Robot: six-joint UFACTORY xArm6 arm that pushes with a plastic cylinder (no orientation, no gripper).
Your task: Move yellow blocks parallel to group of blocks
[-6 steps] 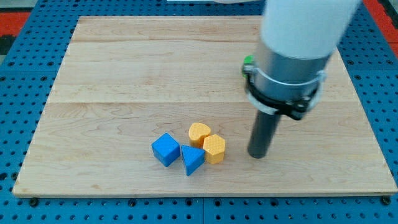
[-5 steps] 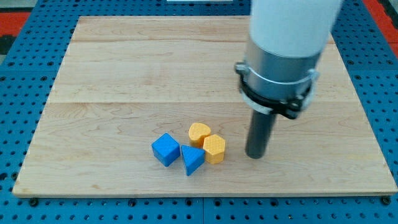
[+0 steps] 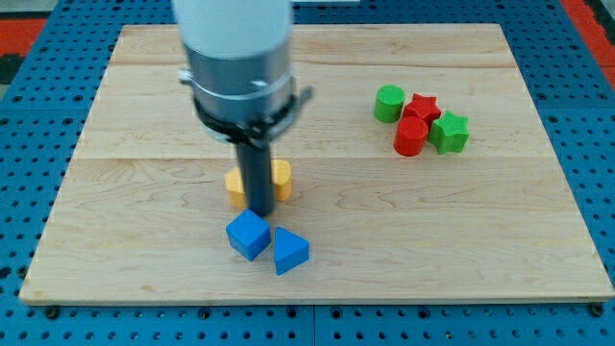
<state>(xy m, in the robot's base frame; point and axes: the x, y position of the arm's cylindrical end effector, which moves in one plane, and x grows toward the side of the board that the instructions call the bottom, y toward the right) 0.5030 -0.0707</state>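
Observation:
Two yellow blocks sit side by side just above the board's lower middle, one (image 3: 235, 187) to the left of my rod and one (image 3: 281, 180) to its right; their shapes are partly hidden. My tip (image 3: 258, 210) rests on the board between them, just above the blue cube (image 3: 248, 235). A blue triangular block (image 3: 289, 251) lies right of the cube. At the upper right is a group: a green cylinder (image 3: 389, 103), a red star (image 3: 421, 109), a red cylinder (image 3: 409, 136) and a green star (image 3: 450, 132).
The wooden board (image 3: 144, 115) lies on a blue pegboard table (image 3: 29, 144). The arm's thick grey and white body (image 3: 235, 58) hangs over the board's upper left middle.
The arm has swung from the right side to the left middle. The yellow blocks have moved up and left, away from the blue blocks. The green and red group now shows.

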